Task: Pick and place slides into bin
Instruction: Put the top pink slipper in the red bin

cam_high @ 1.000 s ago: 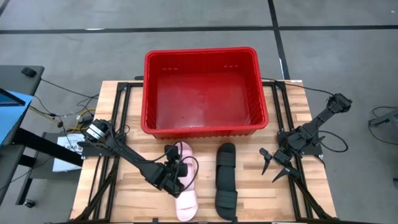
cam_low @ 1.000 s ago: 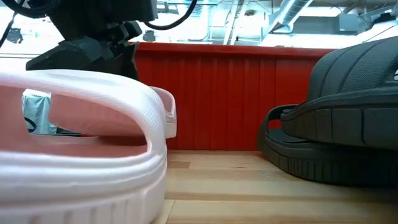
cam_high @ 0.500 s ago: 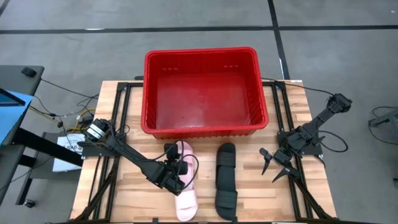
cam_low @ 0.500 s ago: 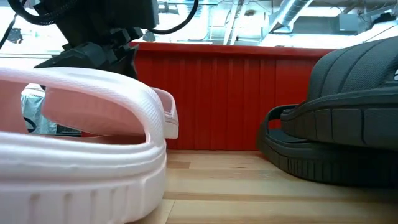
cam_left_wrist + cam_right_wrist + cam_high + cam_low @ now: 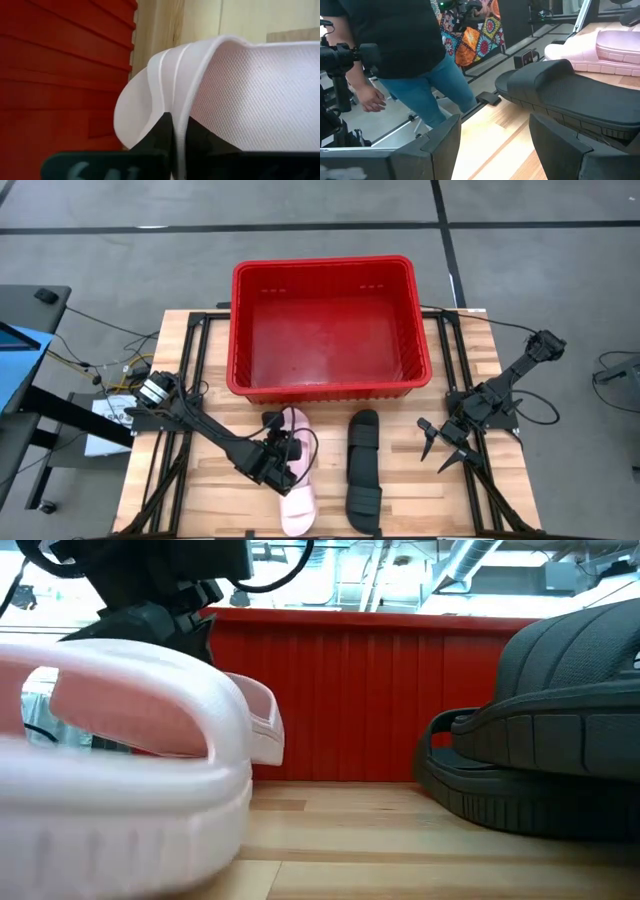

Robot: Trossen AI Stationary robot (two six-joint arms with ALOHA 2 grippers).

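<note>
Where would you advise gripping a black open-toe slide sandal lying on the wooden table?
Grip the black open-toe slide sandal by its wide arched strap, coming straight down from above: it lies flat, upright, and the raised strap leaves a gap for one finger of the open right end effector.

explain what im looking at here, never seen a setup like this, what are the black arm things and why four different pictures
It is a robot with two dark arms at a wooden table, each ending in a two-finger pincer. One camera looks down from above, one sits at table level, and one rides on each wrist.

On the table stand a red bin, which has nothing in it, and in front of it a pair of pink slides and a pair of black slides, each pair overlapping.

The left pincer is closed on one pink slide's edge; its wrist camera shows that edge pinched between the fingers. The right pincer waits open beside the black slides, holding nothing. The right wrist camera also catches a person standing beyond the table.
</note>
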